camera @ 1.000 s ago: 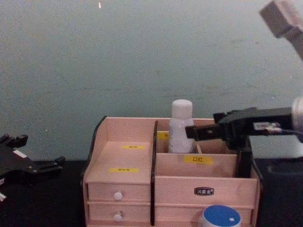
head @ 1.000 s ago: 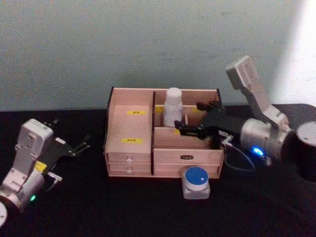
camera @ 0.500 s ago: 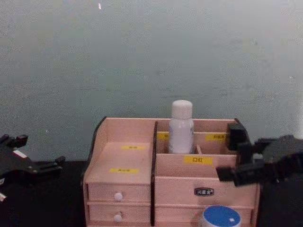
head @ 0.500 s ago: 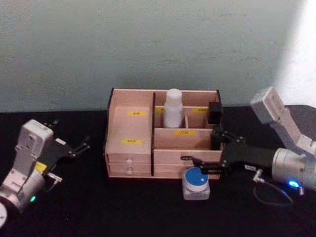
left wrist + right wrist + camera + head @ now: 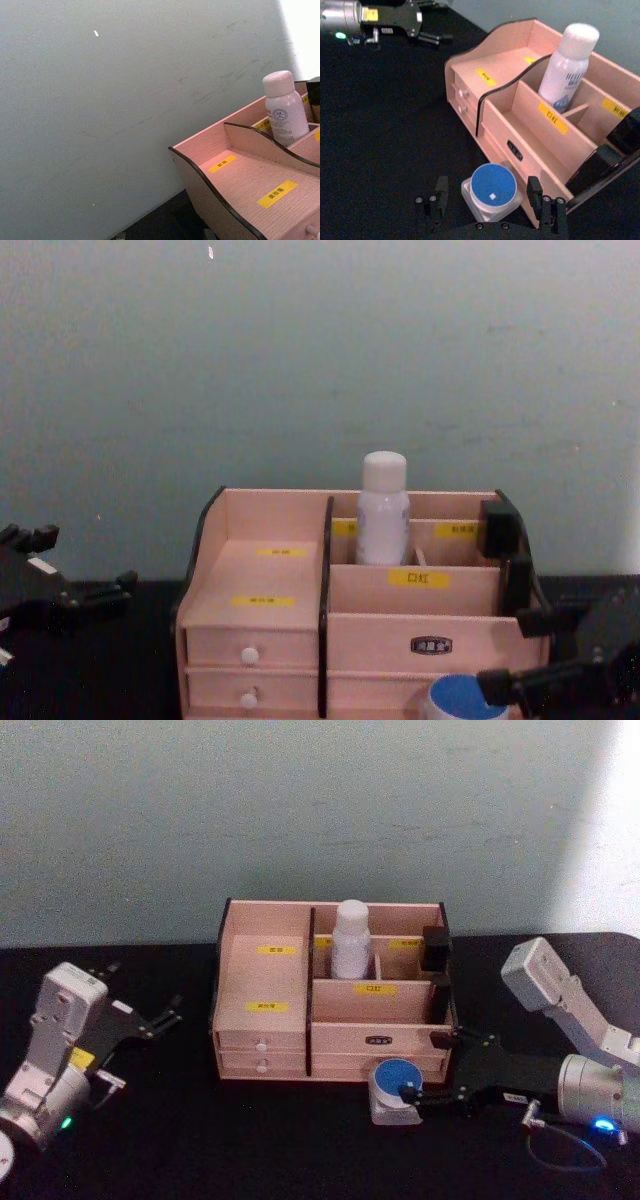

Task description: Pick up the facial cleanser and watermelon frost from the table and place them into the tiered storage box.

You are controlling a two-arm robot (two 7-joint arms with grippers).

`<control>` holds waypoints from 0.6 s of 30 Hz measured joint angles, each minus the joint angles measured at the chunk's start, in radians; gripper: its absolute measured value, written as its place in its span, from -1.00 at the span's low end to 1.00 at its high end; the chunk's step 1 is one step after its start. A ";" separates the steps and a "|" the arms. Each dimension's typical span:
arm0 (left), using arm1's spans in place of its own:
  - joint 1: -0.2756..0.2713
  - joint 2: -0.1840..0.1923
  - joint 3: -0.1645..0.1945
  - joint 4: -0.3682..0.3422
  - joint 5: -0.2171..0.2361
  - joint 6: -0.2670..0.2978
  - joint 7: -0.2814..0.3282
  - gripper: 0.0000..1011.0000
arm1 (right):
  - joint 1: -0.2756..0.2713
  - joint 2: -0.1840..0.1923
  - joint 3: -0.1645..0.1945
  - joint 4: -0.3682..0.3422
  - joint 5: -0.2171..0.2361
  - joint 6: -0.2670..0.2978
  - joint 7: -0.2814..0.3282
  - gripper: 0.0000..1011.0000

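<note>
The facial cleanser (image 5: 350, 936), a tall white bottle, stands upright in a back compartment of the tiered storage box (image 5: 264, 982); it also shows as the bottle (image 5: 383, 512) (image 5: 567, 66) (image 5: 285, 109). The watermelon frost (image 5: 394, 1088), a squat jar with a blue lid, sits on the black table just in front of the box's right half. My right gripper (image 5: 420, 1068) is low at the jar's right side, open, one finger on each side of the jar (image 5: 492, 189) and apart from it. My left gripper (image 5: 140, 992) rests open at the far left.
The wooden box (image 5: 262, 578) has two white-knobbed drawers on its left and a wide drawer front on its right, close behind the jar (image 5: 462, 700). Black tabletop spreads left and in front of the box. A pale wall stands behind.
My right gripper came away from the box's back compartment, swung forward and down, and now straddles the blue-lidded jar. The bottle stayed in the box. The left arm has not moved.
</note>
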 joint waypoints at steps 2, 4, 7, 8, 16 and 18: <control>0.000 0.000 0.000 0.000 0.000 0.000 0.000 0.98 | 0.001 0.003 -0.007 0.002 0.000 0.005 -0.001 0.98; 0.000 0.000 0.000 0.000 0.000 0.000 0.000 0.98 | 0.003 0.006 -0.015 0.005 0.000 0.013 -0.004 0.98; 0.000 0.000 0.000 0.000 0.000 0.000 0.000 0.98 | 0.006 0.007 -0.026 0.013 -0.001 0.026 -0.013 0.98; 0.000 0.000 0.000 0.000 0.000 0.000 0.000 0.98 | 0.007 0.006 -0.028 0.015 -0.001 0.029 -0.015 0.98; 0.000 0.000 0.000 0.000 0.000 0.000 0.000 0.98 | 0.020 -0.007 -0.050 0.046 -0.016 0.049 -0.034 0.98; 0.000 0.000 0.000 0.000 0.000 0.000 0.000 0.98 | 0.024 -0.011 -0.053 0.052 -0.019 0.051 -0.035 0.98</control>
